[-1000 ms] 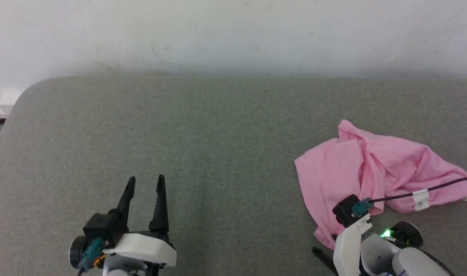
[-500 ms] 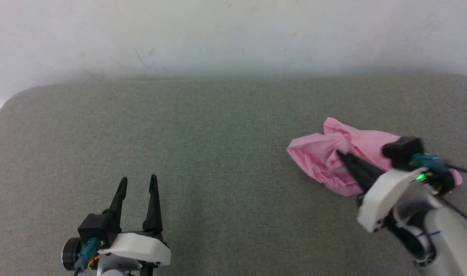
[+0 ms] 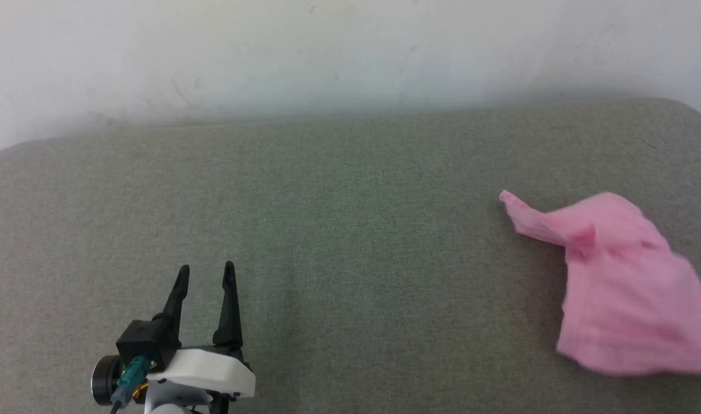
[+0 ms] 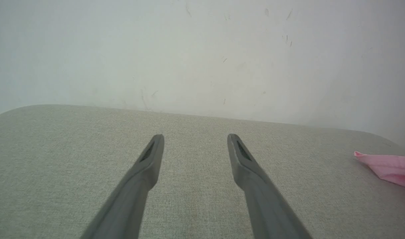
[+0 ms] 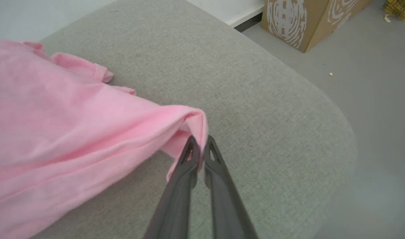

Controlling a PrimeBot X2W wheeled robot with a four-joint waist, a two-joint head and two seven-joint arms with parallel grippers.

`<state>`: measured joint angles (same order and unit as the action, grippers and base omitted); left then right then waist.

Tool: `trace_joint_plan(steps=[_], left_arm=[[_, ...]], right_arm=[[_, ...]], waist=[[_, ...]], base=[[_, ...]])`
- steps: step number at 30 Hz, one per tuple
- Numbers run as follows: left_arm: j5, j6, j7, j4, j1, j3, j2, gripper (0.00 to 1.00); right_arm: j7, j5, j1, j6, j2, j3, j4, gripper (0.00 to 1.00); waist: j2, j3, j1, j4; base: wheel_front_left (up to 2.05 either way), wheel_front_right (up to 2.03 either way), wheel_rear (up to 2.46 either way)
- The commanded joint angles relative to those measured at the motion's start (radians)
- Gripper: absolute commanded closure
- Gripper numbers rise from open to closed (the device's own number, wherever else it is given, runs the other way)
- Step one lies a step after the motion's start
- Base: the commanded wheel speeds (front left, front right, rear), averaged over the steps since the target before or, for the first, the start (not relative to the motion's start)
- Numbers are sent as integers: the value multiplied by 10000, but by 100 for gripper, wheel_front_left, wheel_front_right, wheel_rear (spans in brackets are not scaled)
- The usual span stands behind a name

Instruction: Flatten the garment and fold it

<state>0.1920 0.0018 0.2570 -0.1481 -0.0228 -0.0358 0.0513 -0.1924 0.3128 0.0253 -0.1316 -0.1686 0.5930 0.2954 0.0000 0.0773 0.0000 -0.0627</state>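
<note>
Pulled up since a second ago, the garment [image 3: 620,287] hangs blurred and cut off near the surface's [image 3: 350,230] right edge, a fold pinched in the closed right hand [image 5: 200,141]. By the near edge the left hand [image 3: 206,267] stands wide and empty. Beyond the corner a box [image 5: 305,20] sits on the floor [image 5: 381,99].
</note>
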Motion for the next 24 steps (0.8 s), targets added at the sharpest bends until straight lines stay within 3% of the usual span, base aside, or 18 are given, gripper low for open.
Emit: trace_joint_plan(steps=[1, 2, 8, 11, 17, 22, 24], left_arm=[[-43, -17, 47, 24, -113, 51, -3, 0], [-37, -17, 47, 28, -109, 62, -4, 0], [-34, -18, 47, 72, -105, 77, -7, 0], [-36, -39, 47, 96, -97, 84, -8, 0], [9, -57, 47, 115, -91, 24, -9, 0], [101, -8, 47, 149, -159, -103, -9, 0], [135, 10, 47, 159, -211, -164, -10, 0]], right_arm=[[135, -225, 39, 9, 289, 279, 381, 13], [238, -251, 6, 9, 382, 303, 468, 0], [869, 7, -269, 9, 612, -58, -523, 0], [697, -107, -237, 9, 548, -549, -1904, 0], [-1407, -206, 222, 9, 328, -2090, -4152, 0], [-3858, 355, 438, 9, 139, -3735, -4047, 0], [-4341, 467, 294, 9, -20, -4181, -3638, 0]], waist=[[0, 29, 0, -43], [0, 35, 0, -57], [0, 15, 0, -110], [0, -40, 0, -110], [0, -110, 0, -10], [0, -26, 0, 111], [0, 40, 0, 169]], base=[[0, 0, 0], [0, 0, 0], [0, 0, 0], [0, 0, 0], [0, 0, 0], [0, 0, 0], [0, 0, 0]])
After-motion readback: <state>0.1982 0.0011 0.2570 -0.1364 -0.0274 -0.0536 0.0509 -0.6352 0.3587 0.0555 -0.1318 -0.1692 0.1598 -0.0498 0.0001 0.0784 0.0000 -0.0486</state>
